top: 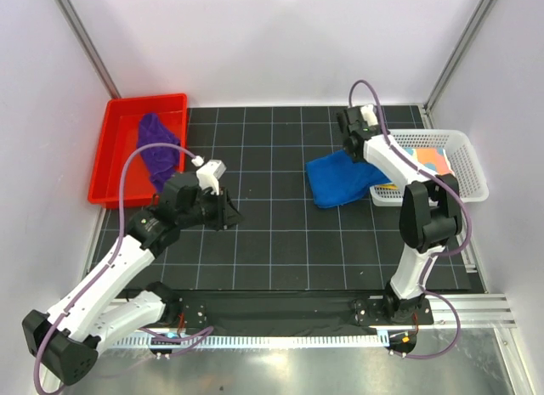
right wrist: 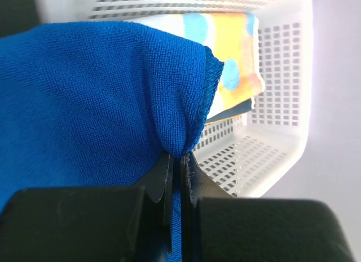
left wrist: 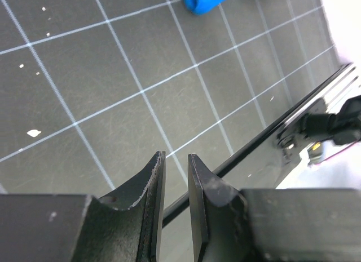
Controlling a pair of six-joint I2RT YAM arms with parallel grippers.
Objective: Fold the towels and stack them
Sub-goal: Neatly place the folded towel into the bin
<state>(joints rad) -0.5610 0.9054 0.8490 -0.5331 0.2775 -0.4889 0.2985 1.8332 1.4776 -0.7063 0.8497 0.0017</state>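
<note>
The royal blue towel [top: 340, 180] is held up at one end over the dark mat just left of the white mesh basket [top: 466, 161]. My right gripper [right wrist: 180, 156] is shut on a pinched fold of the blue towel [right wrist: 101, 98] near its hemmed corner. The patterned yellow-orange towel [right wrist: 231, 65] lies in the basket [right wrist: 276, 155] and also shows in the top view [top: 432, 161]. The purple towel [top: 158, 149] lies crumpled in the red tray [top: 119, 127]. My left gripper [top: 228, 215] hovers low over the mat at centre left, jaws nearly closed and empty [left wrist: 176, 160].
The gridded black mat [top: 280, 242] covers the table. A metal rail [top: 357, 327] runs along the near edge, with the right arm's base [left wrist: 333, 127] on it. White walls enclose the back and both sides.
</note>
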